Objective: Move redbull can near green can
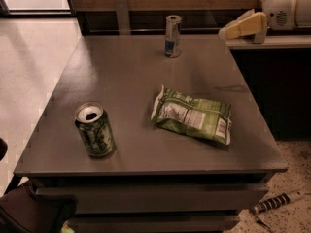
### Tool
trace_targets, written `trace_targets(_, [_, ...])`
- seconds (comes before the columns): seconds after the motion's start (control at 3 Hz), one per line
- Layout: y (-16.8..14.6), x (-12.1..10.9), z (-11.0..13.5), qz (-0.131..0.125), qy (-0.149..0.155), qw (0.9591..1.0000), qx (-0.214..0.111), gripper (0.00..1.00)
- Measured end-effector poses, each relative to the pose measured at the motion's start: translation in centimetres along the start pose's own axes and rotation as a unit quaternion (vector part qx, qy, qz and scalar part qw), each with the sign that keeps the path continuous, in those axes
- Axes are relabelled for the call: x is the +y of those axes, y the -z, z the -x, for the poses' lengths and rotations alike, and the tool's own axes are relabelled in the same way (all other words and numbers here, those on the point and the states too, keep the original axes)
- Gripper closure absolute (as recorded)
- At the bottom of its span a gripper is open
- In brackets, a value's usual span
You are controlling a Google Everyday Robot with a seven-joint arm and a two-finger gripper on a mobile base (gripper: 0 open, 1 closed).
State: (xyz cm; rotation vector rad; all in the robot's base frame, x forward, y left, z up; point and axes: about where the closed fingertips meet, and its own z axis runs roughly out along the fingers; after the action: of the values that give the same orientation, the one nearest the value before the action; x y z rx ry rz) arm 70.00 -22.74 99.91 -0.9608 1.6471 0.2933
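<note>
The redbull can (172,35), slim and silver with a blue lower band, stands upright at the far edge of the grey table (121,76). The green can (95,130), wider with an open silver top, stands near the table's front left. My gripper (240,27), cream-coloured, is at the upper right, above the table's far right corner, to the right of the redbull can and apart from it. It holds nothing that I can see.
A flat green crinkled snack bag (193,115) lies right of the table's middle. A white arm housing (289,6) sits at the top right. A counter edge (272,41) runs right of the table. A striped object (278,203) lies on the floor.
</note>
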Motion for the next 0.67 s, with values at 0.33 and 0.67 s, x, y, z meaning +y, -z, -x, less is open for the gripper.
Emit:
trace_targets(0.33, [-3.2,-1.1,-1.0,0.004,-0.043,0.9977,-0.052,0.0])
trace_targets(0.67, [-4.5,-1.5,-1.8,-0.001,-0.068,0.9936,-0.091,0.0])
